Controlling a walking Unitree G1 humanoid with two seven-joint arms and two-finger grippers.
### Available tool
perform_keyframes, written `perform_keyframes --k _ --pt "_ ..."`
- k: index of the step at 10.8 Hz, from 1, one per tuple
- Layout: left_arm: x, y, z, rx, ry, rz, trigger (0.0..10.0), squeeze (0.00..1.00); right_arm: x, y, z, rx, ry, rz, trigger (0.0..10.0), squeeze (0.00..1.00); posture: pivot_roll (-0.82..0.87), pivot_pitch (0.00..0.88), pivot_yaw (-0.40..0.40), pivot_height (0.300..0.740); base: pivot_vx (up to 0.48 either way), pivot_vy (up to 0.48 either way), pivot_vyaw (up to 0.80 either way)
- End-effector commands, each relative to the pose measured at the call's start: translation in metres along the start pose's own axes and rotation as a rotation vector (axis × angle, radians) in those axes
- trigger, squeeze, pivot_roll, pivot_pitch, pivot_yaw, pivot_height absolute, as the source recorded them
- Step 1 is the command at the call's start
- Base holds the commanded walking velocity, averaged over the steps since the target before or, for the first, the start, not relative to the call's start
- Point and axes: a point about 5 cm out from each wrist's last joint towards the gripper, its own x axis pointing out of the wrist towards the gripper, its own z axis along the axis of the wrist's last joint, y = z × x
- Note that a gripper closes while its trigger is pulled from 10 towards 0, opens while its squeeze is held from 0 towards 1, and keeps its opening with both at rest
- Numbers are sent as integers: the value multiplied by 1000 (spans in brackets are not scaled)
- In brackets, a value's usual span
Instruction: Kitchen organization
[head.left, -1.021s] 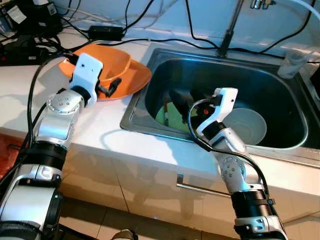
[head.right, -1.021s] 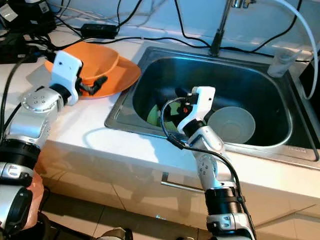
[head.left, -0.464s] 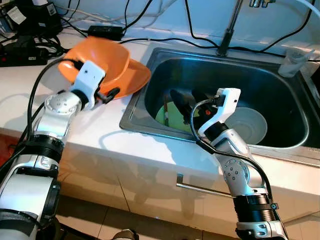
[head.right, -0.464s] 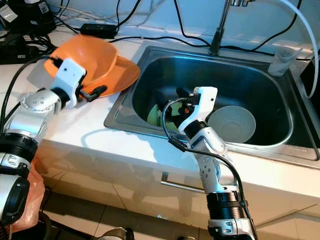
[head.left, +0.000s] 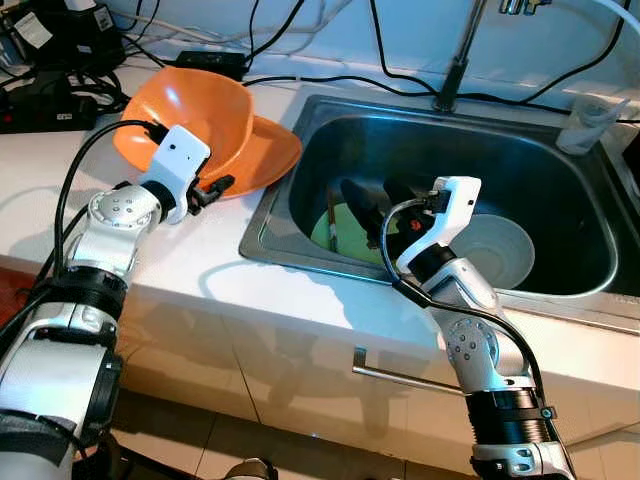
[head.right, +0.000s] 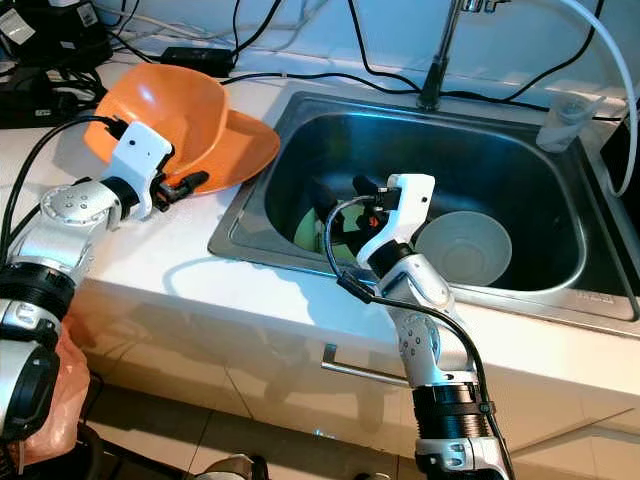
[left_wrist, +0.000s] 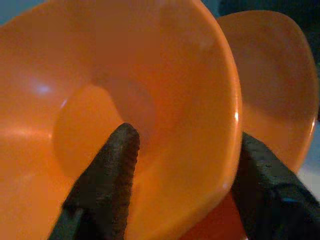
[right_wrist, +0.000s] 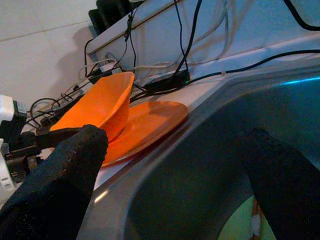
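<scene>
I have the left end effector clamped on the rim of the orange bowl, one finger inside and one outside, holding it tilted up off the orange plate at the upper left of the frame. The right end effector is held above the sink at center, fingers apart and empty, near the green item and the white bowl. I judge organizing barely begun: the dishes in the sink remain to be sorted.

No text, label or number can be read.
</scene>
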Motion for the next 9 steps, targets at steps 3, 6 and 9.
perform_keyframes --k 3,6,9 --pt "-2 7 0 23 3 23 0 0 -2 -2 0 5 1 -15 10000 0 113 85 10 740 0 0 0" --pt "-2 9 1 40 -9 35 0 0 -1 -2 0 6 -1 -22 10000 0 115 85 12 740 0 0 0" --pt "-2 11 9 83 -59 59 0 0 -1 -2 0 13 -2 -24 10000 0 115 86 11 740 0 0 0"
